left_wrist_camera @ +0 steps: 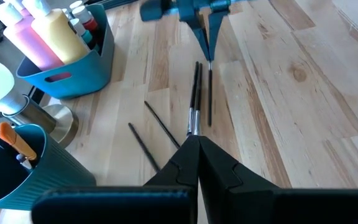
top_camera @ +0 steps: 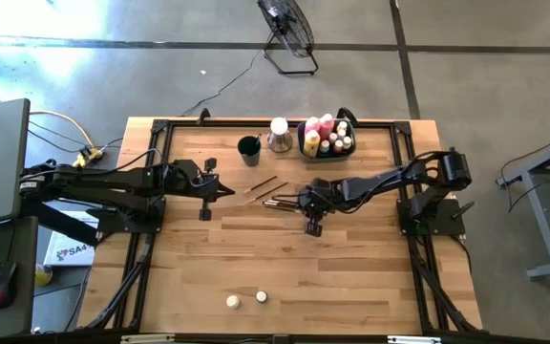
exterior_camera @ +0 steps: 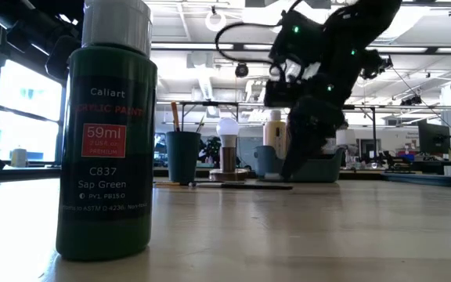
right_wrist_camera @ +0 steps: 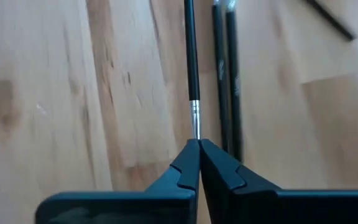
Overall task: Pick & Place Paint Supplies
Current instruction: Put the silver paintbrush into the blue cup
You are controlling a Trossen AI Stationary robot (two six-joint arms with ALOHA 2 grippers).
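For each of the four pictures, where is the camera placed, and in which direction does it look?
High: above, looking down; both arms, right gripper, left gripper.
Low: table height, looking across; green paint bottle near, one arm behind.
Left wrist: past its shut fingers toward brushes, blue bin.
Right wrist: shut fingers pinching a brush.
Shared: both wrist views show the brushes.

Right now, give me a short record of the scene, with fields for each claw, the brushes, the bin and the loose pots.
right claw: shut on a brush lying mid-table
left claw: shut, empty, over the table's left half
other brushes: lying loose on the wood beside it
bin: at the far edge, holding paint bottles
small pots: two, near the front edge
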